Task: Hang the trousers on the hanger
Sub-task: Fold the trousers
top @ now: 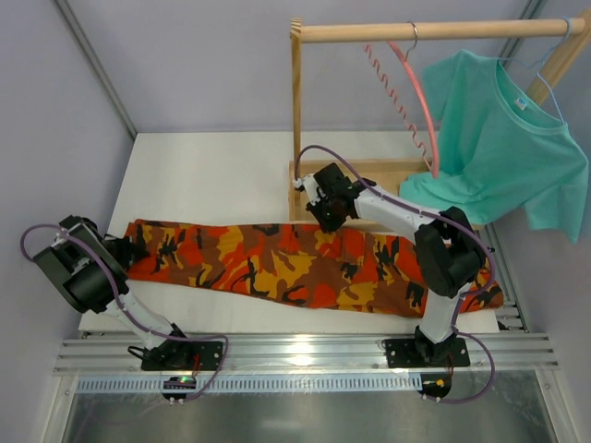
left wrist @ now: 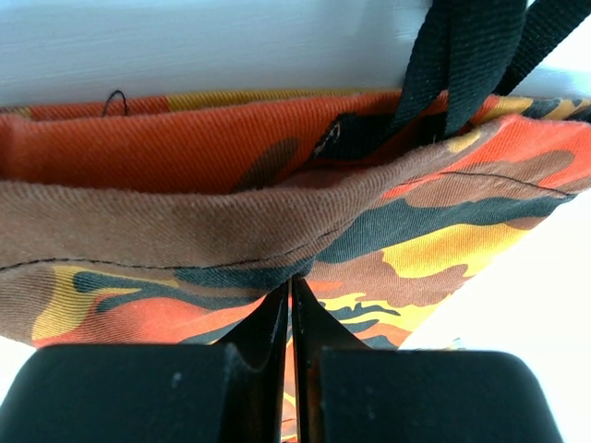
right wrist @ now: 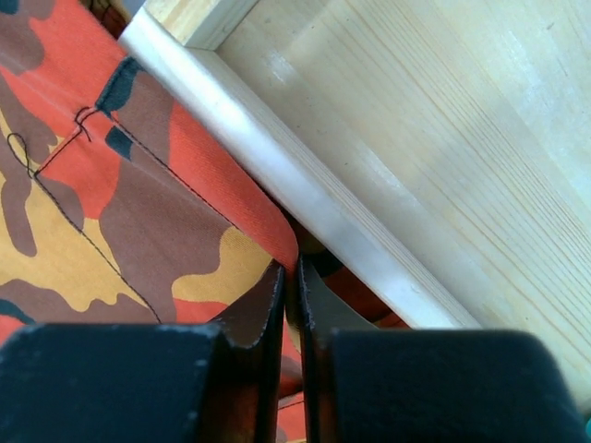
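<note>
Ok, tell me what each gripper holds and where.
Left gripper: trousers, hem at their left end. Right gripper: trousers' far edge, beside the wooden base.

On my right wrist feed the right gripper (right wrist: 292, 277) sits at 6 o'clock. Its two black fingers (right wrist: 247, 325) are drawn almost together, and a folded edge of the trousers (right wrist: 138, 203) runs down into the slit between the tips. The camouflage cloth, in orange, brown, yellow and red, fills the frame from 7 to 11 o'clock. A thin black stitching line (right wrist: 83, 231) wanders across it toward 9 o'clock. A pale wooden board (right wrist: 443, 138) takes up 12 to 4 o'clock. Its rounded edge slants from 11 toward 5 o'clock, with the cloth lying right against it. I see a little more orange cloth under that edge, just right of the fingertips.
</note>
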Robot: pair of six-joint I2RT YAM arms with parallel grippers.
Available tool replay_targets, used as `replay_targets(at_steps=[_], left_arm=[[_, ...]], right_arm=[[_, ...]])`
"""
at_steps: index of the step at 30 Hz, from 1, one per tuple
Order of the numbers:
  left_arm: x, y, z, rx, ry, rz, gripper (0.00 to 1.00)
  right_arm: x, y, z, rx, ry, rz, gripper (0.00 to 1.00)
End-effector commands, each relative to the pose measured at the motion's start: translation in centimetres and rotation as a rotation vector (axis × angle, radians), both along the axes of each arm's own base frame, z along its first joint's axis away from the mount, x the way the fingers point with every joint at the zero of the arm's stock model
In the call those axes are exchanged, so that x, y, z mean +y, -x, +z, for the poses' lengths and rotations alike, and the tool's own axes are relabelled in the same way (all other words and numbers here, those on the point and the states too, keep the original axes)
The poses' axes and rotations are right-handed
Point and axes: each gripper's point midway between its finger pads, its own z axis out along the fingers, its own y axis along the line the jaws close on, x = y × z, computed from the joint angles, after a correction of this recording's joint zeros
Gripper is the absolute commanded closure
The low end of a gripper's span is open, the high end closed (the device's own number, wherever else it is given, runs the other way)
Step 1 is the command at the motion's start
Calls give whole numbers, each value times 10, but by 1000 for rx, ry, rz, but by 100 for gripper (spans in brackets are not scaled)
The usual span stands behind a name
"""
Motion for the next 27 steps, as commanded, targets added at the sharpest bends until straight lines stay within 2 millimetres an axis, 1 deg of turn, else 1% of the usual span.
replay_targets(at_steps=[1, 2, 4, 5, 6, 7, 9, 11, 13, 14, 16, 17, 18, 20, 22, 23, 24, 26, 27], left_arm=[[41, 42, -46, 212, -162, 29, 99], [42, 41, -44, 207, -168, 30, 99], [44, 36, -39, 183, -177, 30, 98], [45, 33, -37, 171, -180, 32, 97], [46, 32, -35, 166, -184, 31, 97], [49, 29, -32, 156, -193, 35, 96], [52, 25, -28, 141, -205, 42, 96], [50, 24, -28, 136, -201, 44, 95], [49, 22, -29, 134, -201, 41, 95], [48, 24, -30, 142, -196, 35, 95], [49, 31, -31, 186, -196, 34, 95], [52, 31, -30, 194, -202, 29, 95], [51, 35, -30, 212, -197, 28, 95], [54, 35, -28, 216, -205, 25, 95], [56, 38, -24, 223, -220, 27, 95], [56, 39, -22, 227, -225, 28, 95], [59, 39, -16, 216, -243, 34, 95], [61, 40, -13, 215, -256, 40, 94], [63, 39, -10, 209, -262, 40, 94]], right_arm=[[-27, -13, 0, -60, 79, -88, 87], [-27, -12, -1, -56, 76, -99, 80], [-30, -9, 1, -56, 78, -112, 75], [-31, -8, 2, -56, 82, -119, 70], [-32, -7, 6, -57, 79, -130, 68], [-35, -3, 8, -46, 86, -136, 67], [-41, 0, 12, -45, 98, -173, 64], [-46, 7, 20, -34, 105, -200, 63], [-42, 15, 31, -21, 84, -214, 61], [-33, 21, 36, -28, 77, -198, 60], [-22, 28, 44, -44, 76, -207, 59], [-6, 38, 46, -54, 66, -185, 58], [0, 42, 46, -60, 66, -188, 58], [22, 55, 41, -41, 26, -184, 58], [43, 58, 39, -47, -35, -179, 58], [51, 61, 33, -35, -52, -177, 58], [69, 66, 34, -46, -87, -145, 58], [83, 72, 25, -44, -97, -139, 58], [94, 73, 25, -54, -126, -126, 58]])
